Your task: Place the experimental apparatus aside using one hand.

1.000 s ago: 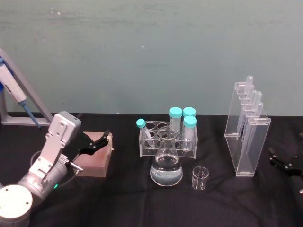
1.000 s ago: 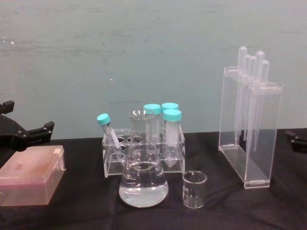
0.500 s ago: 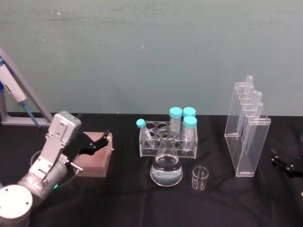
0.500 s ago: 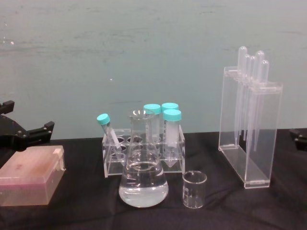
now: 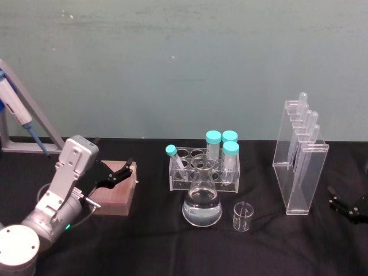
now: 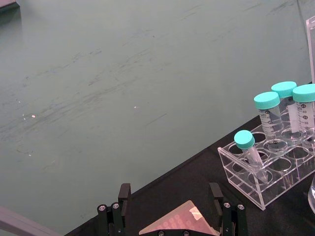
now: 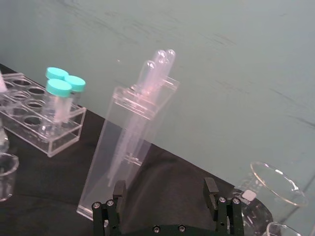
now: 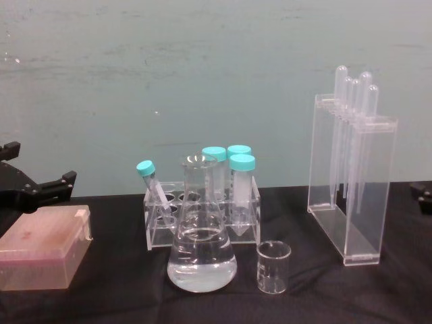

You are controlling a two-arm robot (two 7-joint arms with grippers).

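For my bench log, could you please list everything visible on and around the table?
Flask: one, clear, holding clear liquid, centre front.
Beakers: at least two, clear, one right of the flask, a larger one past the stand.
Stand: one, clear, upright, right side.
Pipettes: several, clear, hanging in the stand.
Rack: one, clear, behind the flask.
Tubes: four, teal caps, in the rack, one leaning.
Box: one, pink, left side.
Pipettor: one, white and blue, far left, back.
Table: one, black.
Left end effector: open, by the box.
Right end effector: open, at the table's right edge.
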